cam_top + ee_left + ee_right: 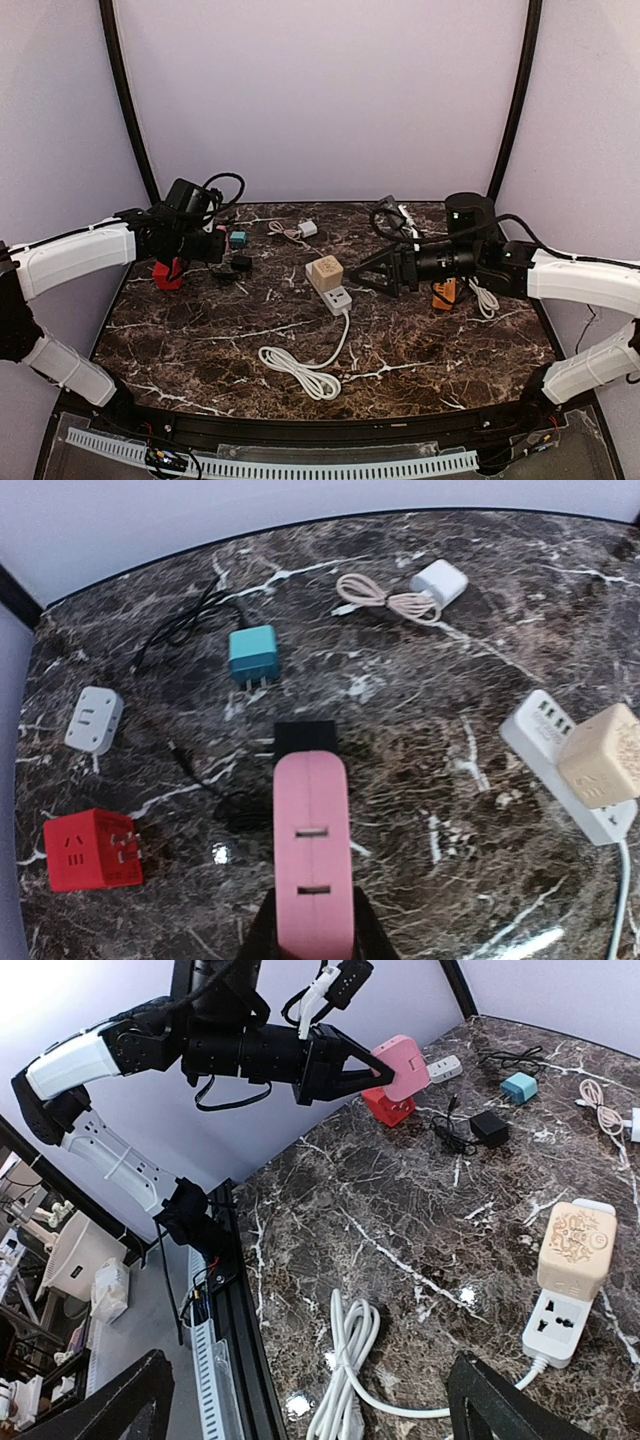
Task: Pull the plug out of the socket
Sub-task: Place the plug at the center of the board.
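Nearest on the dark marble desk [200,350], a white cord [300,368] lies in a loose coil and runs up to a white power strip [338,298] at the middle of the desk. A beige cube plug [325,271] sits in the far end of that strip, and the near socket is bare. The right tool [380,272] hangs just to the right of the plug and strip, its fingers [500,1400] spread wide apart with nothing between them and touching neither. Beneath the right arm lies a small orange thing [444,293] beside a loop of white cable [485,297]; it is too hidden to tell what it is.

On the left side, a red cube plug [90,850] rests on the desk with its prongs pointing right. The left tool [372,1072] is above the desk near it, clamped on a pink socket block [312,860] that sticks out past the fingers. A black adapter [490,1128] with a thin black wire lies just right of the red cube.

Farther back are a small white socket block [93,718] at the left and a teal plug [253,655] to its right. Farthest, near the back edge, a white charger [440,580] touches a bundled pale cable [385,595].
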`<state>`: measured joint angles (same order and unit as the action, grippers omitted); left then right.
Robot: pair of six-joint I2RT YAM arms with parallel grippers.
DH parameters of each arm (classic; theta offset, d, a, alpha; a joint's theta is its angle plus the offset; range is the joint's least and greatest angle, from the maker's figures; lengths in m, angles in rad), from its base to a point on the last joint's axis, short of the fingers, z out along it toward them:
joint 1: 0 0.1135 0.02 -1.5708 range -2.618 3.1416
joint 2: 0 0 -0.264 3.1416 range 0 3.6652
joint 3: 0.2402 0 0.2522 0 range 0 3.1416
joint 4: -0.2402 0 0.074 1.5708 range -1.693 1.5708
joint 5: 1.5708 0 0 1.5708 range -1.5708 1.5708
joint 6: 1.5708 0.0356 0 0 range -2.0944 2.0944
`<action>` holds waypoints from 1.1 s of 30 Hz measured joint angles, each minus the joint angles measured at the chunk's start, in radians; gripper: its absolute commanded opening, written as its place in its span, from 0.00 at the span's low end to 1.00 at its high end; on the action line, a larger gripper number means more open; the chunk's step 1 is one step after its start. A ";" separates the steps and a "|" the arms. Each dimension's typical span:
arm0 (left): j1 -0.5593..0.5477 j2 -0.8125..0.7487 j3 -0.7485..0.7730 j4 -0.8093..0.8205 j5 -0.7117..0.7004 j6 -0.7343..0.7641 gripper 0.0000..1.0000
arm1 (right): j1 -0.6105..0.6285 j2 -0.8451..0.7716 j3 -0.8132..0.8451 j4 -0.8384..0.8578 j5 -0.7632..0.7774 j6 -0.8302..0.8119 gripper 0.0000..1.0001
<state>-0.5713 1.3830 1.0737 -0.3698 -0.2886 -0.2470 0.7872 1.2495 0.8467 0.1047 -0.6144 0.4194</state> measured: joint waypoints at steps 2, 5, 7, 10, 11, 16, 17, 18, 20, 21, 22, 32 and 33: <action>0.037 0.023 0.000 -0.029 -0.034 0.005 0.01 | 0.000 -0.015 0.001 -0.026 0.027 -0.024 0.96; 0.087 0.066 0.014 -0.058 -0.076 0.019 0.01 | -0.001 -0.038 0.001 -0.059 0.066 -0.050 0.99; 0.126 0.114 0.043 -0.074 -0.092 0.028 0.01 | -0.001 -0.049 0.001 -0.067 0.093 -0.058 0.99; 0.178 0.197 0.090 -0.073 -0.094 0.034 0.01 | -0.002 -0.065 0.001 -0.080 0.146 -0.061 0.99; 0.188 0.222 0.100 -0.070 -0.096 0.037 0.01 | -0.002 -0.071 0.001 -0.084 0.166 -0.061 0.99; 0.209 0.381 0.219 -0.090 -0.141 0.077 0.01 | -0.005 -0.129 -0.018 -0.092 0.254 -0.060 0.99; 0.209 0.413 0.256 -0.100 -0.153 0.087 0.01 | -0.005 -0.146 -0.026 -0.092 0.266 -0.060 0.99; 0.209 0.444 0.291 -0.106 -0.164 0.096 0.01 | -0.006 -0.160 -0.032 -0.092 0.276 -0.060 0.99; 0.209 0.502 0.378 -0.122 -0.187 0.119 0.01 | -0.006 -0.176 -0.039 -0.093 0.284 -0.060 0.98; 0.209 0.523 0.389 -0.122 -0.191 0.123 0.01 | -0.006 -0.182 -0.042 -0.093 0.290 -0.060 0.99; 0.209 0.546 0.417 -0.133 -0.199 0.132 0.01 | -0.006 -0.188 -0.046 -0.095 0.294 -0.060 0.99; 0.245 0.670 0.520 -0.209 -0.262 0.185 0.04 | -0.008 -0.204 -0.055 -0.106 0.299 -0.061 0.99; 0.249 0.692 0.548 -0.221 -0.276 0.192 0.05 | -0.008 -0.203 -0.055 -0.106 0.298 -0.061 0.99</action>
<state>-0.3218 2.0754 1.6218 -0.5907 -0.5648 -0.0551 0.7795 1.0462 0.7918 -0.0013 -0.3161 0.3588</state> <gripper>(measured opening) 0.144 0.986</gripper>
